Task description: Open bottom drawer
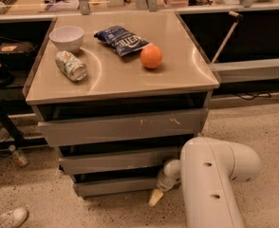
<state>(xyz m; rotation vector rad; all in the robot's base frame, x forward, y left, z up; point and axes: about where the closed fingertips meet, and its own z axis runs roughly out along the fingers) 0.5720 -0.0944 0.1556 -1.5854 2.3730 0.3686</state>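
While checking the stack, found the bottom drawer (pixel 112 187) just left of the gripper (pixel 154 198), lowest and slimmest of three grey fronts, directly under the middle drawer (pixel 111 161). Placed the gripper low near the floor, at the right end of that front, touching or just beside it; could not say which. Could not tell the gripper's opening either, with most of it tucked behind the white arm (pixel 210 184).

Handling, as judgement only: rated the front as stiff sheet metal, smooth, probably slippery to grip, not fragile. Expected a moderate pull load on the slides, contents unknown. Saw no handle or knob. Judged the best hold to be hooking the top lip or the right end edge, nearest the gripper, then pulling straight out toward the camera. Flagged risk of racking in the slides from an off-centre pull.

Writing: spotted white lettering on the dark blue chip bag (pixel 123 39), up and left of the gripper on the tabletop (pixel 177 80), but could not read it. Same for the label on the can (pixel 71 65), lying on its side further left. Noted pale scratches on the top drawer (pixel 123 127) above the gripper, none on the bottom one. Read no brand anywhere.
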